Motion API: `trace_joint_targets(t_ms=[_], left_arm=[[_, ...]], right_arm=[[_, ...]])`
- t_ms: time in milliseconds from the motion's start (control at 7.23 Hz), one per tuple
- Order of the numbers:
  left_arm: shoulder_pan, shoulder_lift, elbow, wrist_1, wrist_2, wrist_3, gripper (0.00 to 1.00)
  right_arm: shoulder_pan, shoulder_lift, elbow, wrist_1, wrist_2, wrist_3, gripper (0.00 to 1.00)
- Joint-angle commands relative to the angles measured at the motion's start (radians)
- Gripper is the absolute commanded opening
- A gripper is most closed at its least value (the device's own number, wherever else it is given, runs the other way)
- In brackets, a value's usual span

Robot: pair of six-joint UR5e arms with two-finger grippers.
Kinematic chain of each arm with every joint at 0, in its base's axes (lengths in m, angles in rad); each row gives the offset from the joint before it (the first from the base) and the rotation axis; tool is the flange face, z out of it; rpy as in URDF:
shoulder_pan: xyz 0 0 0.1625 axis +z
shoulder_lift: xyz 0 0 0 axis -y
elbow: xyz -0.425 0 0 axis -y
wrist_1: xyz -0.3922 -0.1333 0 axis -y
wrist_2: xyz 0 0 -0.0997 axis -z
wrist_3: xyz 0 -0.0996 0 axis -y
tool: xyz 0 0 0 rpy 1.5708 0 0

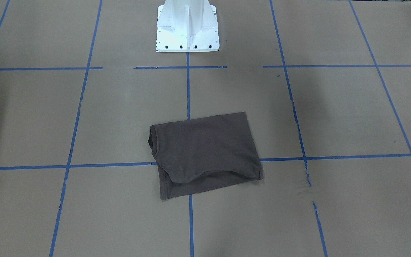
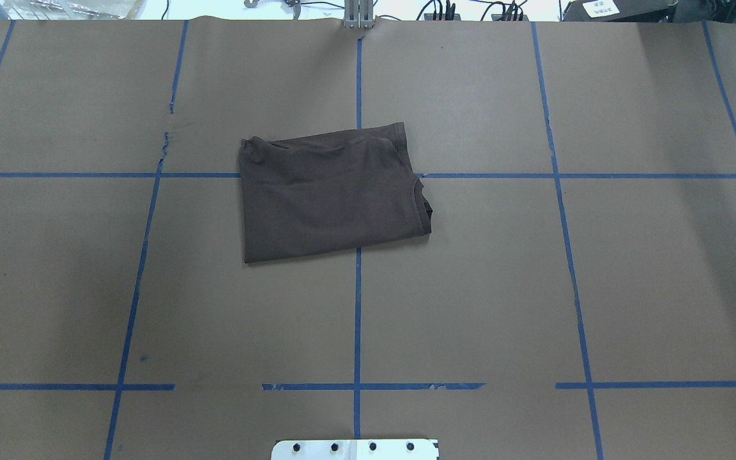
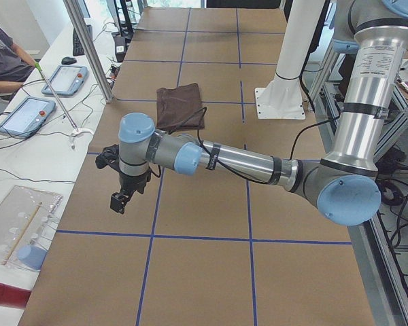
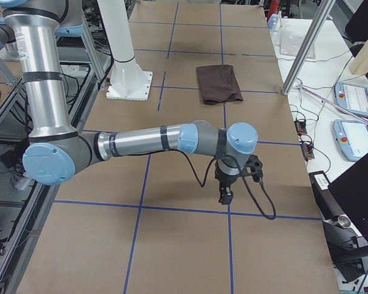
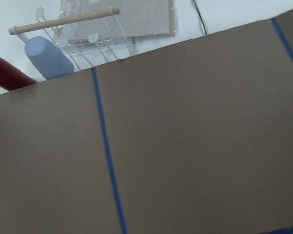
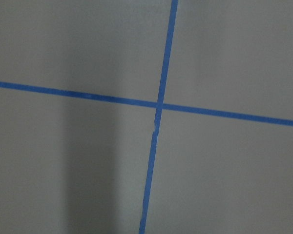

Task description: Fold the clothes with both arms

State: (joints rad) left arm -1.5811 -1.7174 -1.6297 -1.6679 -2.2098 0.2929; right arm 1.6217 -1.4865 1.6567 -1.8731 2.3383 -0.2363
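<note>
The dark grey-brown T-shirt (image 2: 333, 195) lies folded into a rough rectangle at the middle of the table, also seen in the front view (image 1: 203, 153), far off in the left side view (image 3: 180, 105) and in the right side view (image 4: 218, 82). Nothing touches it. My left gripper (image 3: 119, 202) hangs over the table's left end, far from the shirt; my right gripper (image 4: 226, 197) hangs over the right end. Both show only in the side views, so I cannot tell whether they are open or shut. The wrist views show bare paper and blue tape, the left one also things off the table's edge.
The white pedestal base (image 1: 187, 26) stands behind the shirt. Brown paper with blue tape lines (image 2: 358, 306) covers the table. A seated person (image 3: 3, 61) and tablets (image 3: 27, 115) are beside the edge opposite the base; a clear rack (image 5: 95, 29) lies off that edge.
</note>
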Motion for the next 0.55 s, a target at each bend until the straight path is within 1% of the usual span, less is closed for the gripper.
trace_joint_targets(t_ms=[0,138,277,415], left_arm=[[-0.013,0.061,-0.029,-0.036,-0.024,-0.006,1.0],[-0.007,0.121,0.006,-0.071,0.002,0.002,1.0],[-0.005,0.124,0.016,-0.073,0.001,-0.014,1.0],[-0.005,0.122,0.007,0.019,-0.011,-0.059,1.0]], right_arm=[[0.018,-0.069,0.034,-0.009,0.023,-0.009,1.0],[0.018,-0.075,0.084,-0.009,0.021,-0.008,1.0],[0.018,-0.099,0.113,-0.011,0.029,-0.003,1.0],[0.018,-0.127,0.115,-0.009,0.027,-0.001,1.0]])
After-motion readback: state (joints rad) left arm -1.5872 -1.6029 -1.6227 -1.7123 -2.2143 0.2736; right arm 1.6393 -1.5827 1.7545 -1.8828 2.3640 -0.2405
